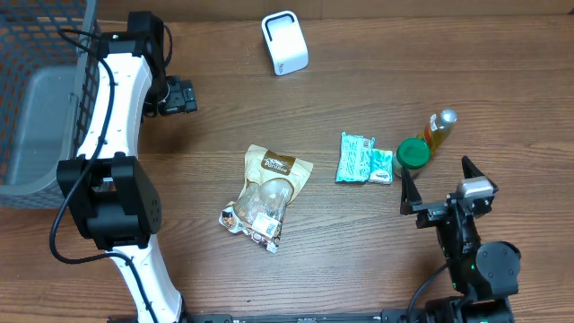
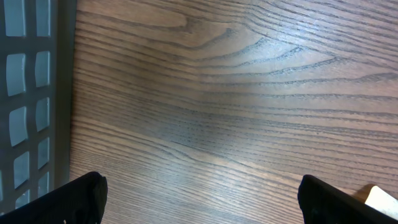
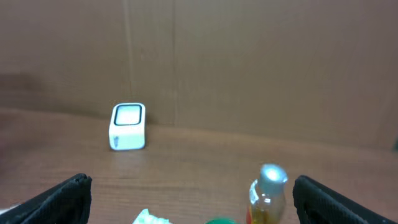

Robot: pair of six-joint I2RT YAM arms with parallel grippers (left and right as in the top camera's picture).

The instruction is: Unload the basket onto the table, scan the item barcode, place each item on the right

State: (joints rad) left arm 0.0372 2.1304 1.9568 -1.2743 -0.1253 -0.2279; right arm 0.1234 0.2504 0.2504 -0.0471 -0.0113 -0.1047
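A wooden table point(image 1: 359, 269) carries a grey wire basket point(image 1: 27, 54) at its left edge and a white barcode scanner point(image 1: 284, 42) near the top centre. A brown and clear snack pouch point(image 1: 266, 193) lies mid-table, with a teal packet point(image 1: 363, 160) to its right. Just beside the packet stands a green-lidded jar point(image 1: 413, 152), touching a yellow bottle point(image 1: 439, 128) with a silver cap. The left gripper point(image 1: 179, 94) hangs over bare wood near the basket. The right gripper point(image 1: 439, 179), fingers spread and empty, sits just below the jar.
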